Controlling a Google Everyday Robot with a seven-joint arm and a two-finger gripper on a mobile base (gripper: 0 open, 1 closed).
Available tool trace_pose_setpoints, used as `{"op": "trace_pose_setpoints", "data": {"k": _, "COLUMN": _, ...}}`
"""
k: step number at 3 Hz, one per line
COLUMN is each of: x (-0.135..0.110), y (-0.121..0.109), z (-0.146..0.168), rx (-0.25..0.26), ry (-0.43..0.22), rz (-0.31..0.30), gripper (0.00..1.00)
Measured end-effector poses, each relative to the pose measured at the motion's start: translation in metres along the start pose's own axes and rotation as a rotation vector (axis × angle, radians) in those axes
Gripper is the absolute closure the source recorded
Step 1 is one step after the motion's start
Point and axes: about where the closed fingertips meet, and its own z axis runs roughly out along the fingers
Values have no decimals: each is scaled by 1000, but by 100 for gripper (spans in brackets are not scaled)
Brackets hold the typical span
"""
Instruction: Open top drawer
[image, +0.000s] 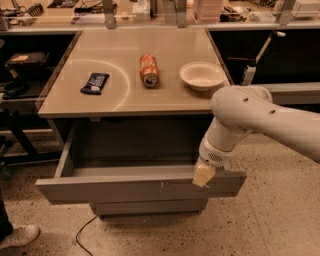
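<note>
The top drawer (125, 187) is pulled well out from under the tan table top, its wide grey front facing me and its plain grey inside showing. Small white scuffs mark the front right of centre. My gripper (202, 176) hangs from the white arm at the drawer front's upper right edge, its cream-coloured fingertips (201, 177) against the top rim. Below, a narrower grey drawer front (147, 207) sits shut.
On the table top (120, 102) lie a dark snack packet (95, 83), an orange soda can (149, 70) on its side and a white bowl (202, 75). A cable (82, 232) trails on the speckled floor. A shoe (19, 235) shows at the lower left. Benches flank both sides.
</note>
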Motion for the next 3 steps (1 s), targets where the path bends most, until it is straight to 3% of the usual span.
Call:
{"op": "trace_pose_setpoints", "data": {"k": 2, "x": 4, "y": 9, "z": -1, "rx": -4, "ry": 8, "rz": 12, "gripper": 100}}
{"op": "trace_pose_setpoints", "data": {"k": 3, "x": 6, "y": 25, "z": -4, "rx": -12, "ry": 3, "rz": 39, "gripper": 100}}
